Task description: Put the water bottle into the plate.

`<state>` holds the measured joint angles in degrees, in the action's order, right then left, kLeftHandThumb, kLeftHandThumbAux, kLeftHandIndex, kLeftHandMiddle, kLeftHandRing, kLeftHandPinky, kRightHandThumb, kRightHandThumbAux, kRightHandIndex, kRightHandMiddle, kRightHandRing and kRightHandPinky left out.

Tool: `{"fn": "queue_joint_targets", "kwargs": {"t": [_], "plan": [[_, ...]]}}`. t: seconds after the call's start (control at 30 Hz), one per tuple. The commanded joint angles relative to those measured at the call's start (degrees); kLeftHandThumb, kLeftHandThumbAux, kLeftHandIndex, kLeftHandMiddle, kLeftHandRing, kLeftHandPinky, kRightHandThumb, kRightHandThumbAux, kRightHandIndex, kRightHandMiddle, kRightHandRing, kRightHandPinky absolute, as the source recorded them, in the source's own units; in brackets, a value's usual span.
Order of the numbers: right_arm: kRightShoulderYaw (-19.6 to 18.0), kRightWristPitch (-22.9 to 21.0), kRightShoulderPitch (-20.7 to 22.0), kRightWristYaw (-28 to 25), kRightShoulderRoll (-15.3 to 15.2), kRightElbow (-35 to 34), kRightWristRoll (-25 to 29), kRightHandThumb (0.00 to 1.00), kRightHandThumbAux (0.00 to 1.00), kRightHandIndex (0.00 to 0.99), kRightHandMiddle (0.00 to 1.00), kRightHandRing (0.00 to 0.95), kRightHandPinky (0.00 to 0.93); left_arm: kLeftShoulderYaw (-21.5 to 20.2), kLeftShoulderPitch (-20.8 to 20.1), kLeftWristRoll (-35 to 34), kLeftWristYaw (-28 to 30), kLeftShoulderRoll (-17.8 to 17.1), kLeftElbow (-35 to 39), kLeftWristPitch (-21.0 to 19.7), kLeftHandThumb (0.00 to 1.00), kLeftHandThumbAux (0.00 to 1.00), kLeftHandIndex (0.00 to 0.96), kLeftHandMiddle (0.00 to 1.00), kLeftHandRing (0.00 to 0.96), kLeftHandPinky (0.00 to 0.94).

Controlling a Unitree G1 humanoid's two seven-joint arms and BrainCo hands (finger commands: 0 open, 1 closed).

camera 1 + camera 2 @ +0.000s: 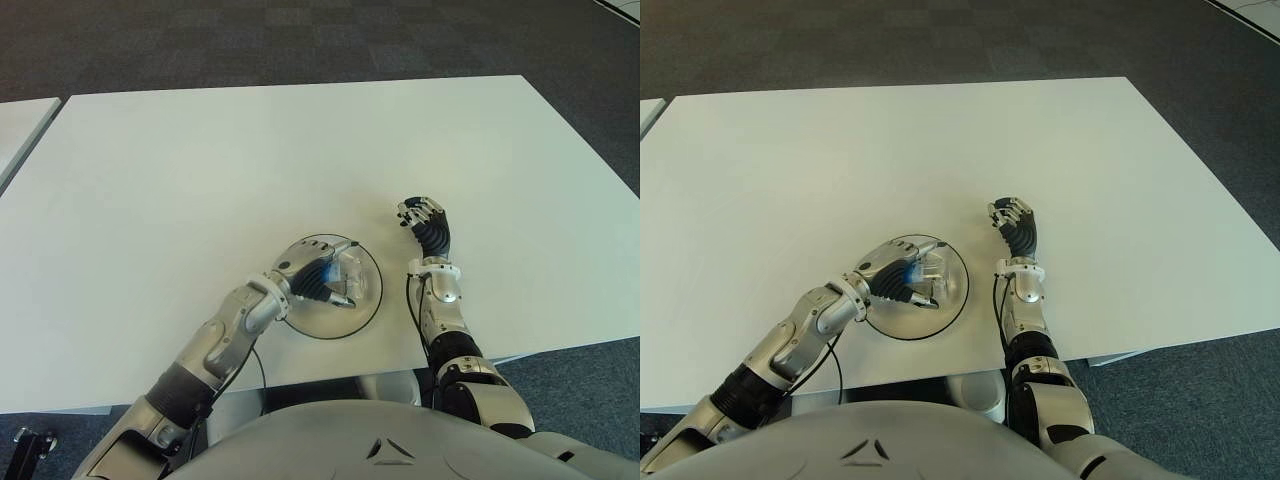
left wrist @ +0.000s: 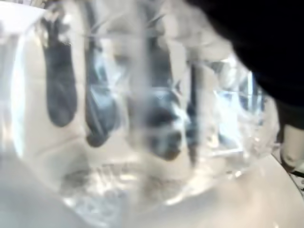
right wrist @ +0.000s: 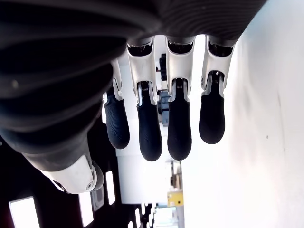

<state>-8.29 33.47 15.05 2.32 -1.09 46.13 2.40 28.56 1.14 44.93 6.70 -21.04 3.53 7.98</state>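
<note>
A clear plastic water bottle (image 1: pixel 349 276) lies on its side over the round transparent plate (image 1: pixel 370 300) near the table's front edge. My left hand (image 1: pixel 318 279) is curled around the bottle, letting go of it on the plate. Up close in the left wrist view, the crinkled bottle (image 2: pixel 156 118) fills the frame with dark fingers (image 2: pixel 59 90) seen through it. My right hand (image 1: pixel 425 222) shows to the right of the plate, fingers relaxed and holding nothing.
The white table (image 1: pixel 250 160) stretches wide behind and to both sides of the plate. A second white table edge (image 1: pixel 20 125) shows at the far left. Dark carpet lies beyond.
</note>
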Motion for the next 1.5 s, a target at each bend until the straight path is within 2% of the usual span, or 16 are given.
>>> {"fn": "queue_joint_targets", "kwargs": {"t": [0.03,0.27,0.47,0.7,0.8,1.03,1.23,1.4,1.5], "plan": [[-0.06,-0.82,-0.25,-0.15,0.17,0.15,0.34,0.709,0.728,0.430,0.491,0.502,0.539,-0.56,0.45,2.62,-5.66,-0.57,-1.03,1.72,0.427,0.300,0.000,0.001,0.000,0.000],[-0.13,-0.96,-0.21,-0.10,0.30,0.28,0.44,0.709,0.728,0.430,0.490,0.500,0.538,-0.23,1.03,12.15,-18.92,-0.01,-1.93,-0.06,0.425,0.200,0.000,0.000,0.000,0.000],[-0.13,-0.66,-0.22,0.49,0.35,0.36,0.14,0.710,0.729,0.430,0.489,0.502,0.549,0.26,1.02,18.62,-25.65,0.08,-1.98,-2.74,0.412,0.158,0.000,0.000,0.000,0.000],[0.11,-0.61,-0.11,1.26,0.19,0.53,-0.47,0.710,0.729,0.430,0.488,0.503,0.548,0.22,1.05,22.00,-30.65,-0.53,-1.63,-3.75,0.371,0.127,0.000,0.000,0.000,0.000],[0.30,-0.53,-0.09,1.67,0.08,0.59,-0.85,0.710,0.729,0.430,0.487,0.503,0.548,-0.34,1.41,22.39,-34.60,-0.78,-1.75,-3.27,0.340,0.120,0.000,0.000,0.000,0.000],[0.63,-0.42,-0.04,2.07,-0.08,0.71,-1.23,0.710,0.729,0.430,0.490,0.503,0.546,-1.59,1.73,19.16,-44.27,0.88,-4.31,-0.89,0.284,0.115,0.000,0.000,0.000,0.000],[0.37,0.00,0.15,1.45,0.08,1.15,-0.49,0.710,0.729,0.430,0.493,0.505,0.545,-5.80,2.54,8.70,-57.22,4.86,-9.32,7.93,0.283,0.136,0.000,0.000,0.000,0.000],[0.34,0.15,0.21,1.27,0.14,1.24,-0.27,0.711,0.728,0.430,0.492,0.504,0.540,-8.68,2.66,1.16,-60.53,7.44,-12.08,14.37,0.263,0.185,0.000,0.000,0.000,0.000],[0.43,0.14,0.27,1.42,0.12,1.23,-0.40,0.711,0.728,0.430,0.490,0.504,0.546,-11.79,2.96,-5.04,-59.26,8.70,-11.95,17.30,0.241,0.223,0.000,0.000,0.000,0.000]]}}
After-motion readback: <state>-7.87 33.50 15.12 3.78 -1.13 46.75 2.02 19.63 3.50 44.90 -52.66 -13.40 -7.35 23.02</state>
